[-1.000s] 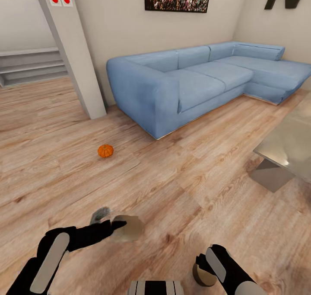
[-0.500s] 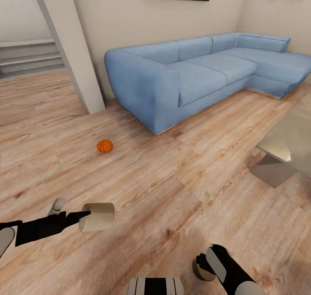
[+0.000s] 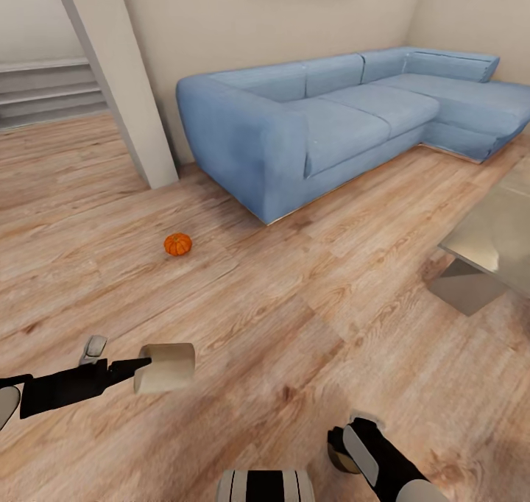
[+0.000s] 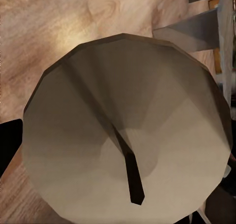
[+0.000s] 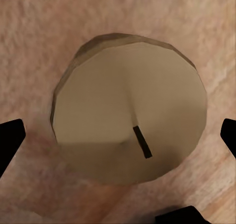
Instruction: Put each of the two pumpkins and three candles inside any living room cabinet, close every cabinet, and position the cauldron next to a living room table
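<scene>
Beige candle [image 4: 125,135], dark wick, above wood floor [image 4: 44,22]

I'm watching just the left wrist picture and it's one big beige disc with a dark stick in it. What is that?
Observer: A candle, end-on; the stick is its wick. In the head view the left gripper holds it sideways above the wooden floor.
Operator: Is the other arm carrying anything?
Observer: Yes, a second candle sits between the right gripper's fingers.
Operator: Anything else lying about?
Observer: A small orange pumpkin sits on the floor ahead, short of the blue sofa.
</scene>
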`<state>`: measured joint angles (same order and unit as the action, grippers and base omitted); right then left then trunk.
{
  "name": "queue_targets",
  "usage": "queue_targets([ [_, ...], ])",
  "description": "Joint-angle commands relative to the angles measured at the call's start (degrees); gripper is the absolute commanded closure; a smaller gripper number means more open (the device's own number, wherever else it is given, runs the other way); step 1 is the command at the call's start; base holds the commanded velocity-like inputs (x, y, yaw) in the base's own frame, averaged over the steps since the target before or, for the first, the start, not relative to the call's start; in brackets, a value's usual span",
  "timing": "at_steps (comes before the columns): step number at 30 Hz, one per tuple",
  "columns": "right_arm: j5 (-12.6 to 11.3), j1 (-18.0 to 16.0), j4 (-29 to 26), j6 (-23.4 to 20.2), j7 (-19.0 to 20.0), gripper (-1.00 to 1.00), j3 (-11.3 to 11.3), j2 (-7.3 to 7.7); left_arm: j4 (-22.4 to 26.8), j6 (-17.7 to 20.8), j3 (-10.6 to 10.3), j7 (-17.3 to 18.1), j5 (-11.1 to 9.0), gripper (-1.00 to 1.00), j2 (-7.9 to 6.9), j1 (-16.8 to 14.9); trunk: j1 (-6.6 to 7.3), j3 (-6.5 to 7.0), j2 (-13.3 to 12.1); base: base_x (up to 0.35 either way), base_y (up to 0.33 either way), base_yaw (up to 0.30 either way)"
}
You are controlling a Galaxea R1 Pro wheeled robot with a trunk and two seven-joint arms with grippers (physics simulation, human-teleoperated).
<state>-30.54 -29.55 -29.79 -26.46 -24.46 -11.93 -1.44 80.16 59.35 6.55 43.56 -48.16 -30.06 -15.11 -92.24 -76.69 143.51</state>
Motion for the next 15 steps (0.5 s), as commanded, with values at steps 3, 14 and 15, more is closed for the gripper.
queue_targets([
  [3,-0.6,0.0,-0.1,0.2,1.0,-1.0,-0.6,0.04,0.0,0.2,0.0,0.3,0.0,1.0,0.0,0.0,0.01,-0.04,0.0,0.0,0.0,0.0],
  [14,-0.6,0.0,0.0,0.3,2.0,-1.0,-0.6,0.44,-2.2,0.2,0.1,0.3,-0.1,1.0,0.0,0.0,0.01,-0.04,0.0,0.0,0.0,0.0],
  [15,-0.6,0.0,0.3,0.3,2.1,-1.0,-0.6,0.54,-2.3,0.2,0.1,0.4,-0.2,1.0,0.0,0.0,0.01,-0.04,0.0,0.0,0.0,0.0],
])
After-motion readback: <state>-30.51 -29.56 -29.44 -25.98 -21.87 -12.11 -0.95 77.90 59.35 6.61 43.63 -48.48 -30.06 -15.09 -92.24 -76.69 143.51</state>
